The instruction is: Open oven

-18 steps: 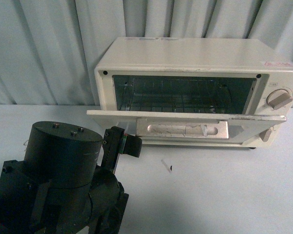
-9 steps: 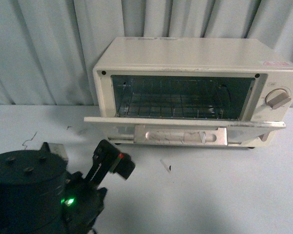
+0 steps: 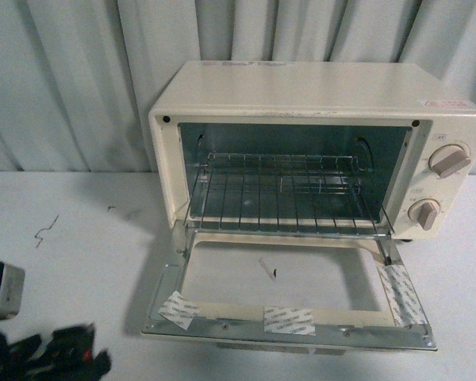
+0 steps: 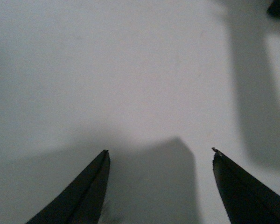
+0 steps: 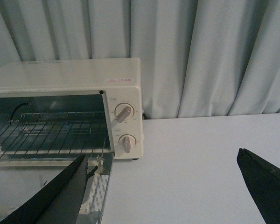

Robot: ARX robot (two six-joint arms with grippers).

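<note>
Both end effectors hang spread and empty; oven (image 3: 317, 151) door lies flat

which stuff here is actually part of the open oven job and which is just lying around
Part of the job:
- oven
- its door, folded down flat on the table
- left gripper, open, over bare table

Just lying about:
- wire rack inside the oven
- two knobs
- curtain
- bits of debris on the table
- right gripper, open, idle
</note>
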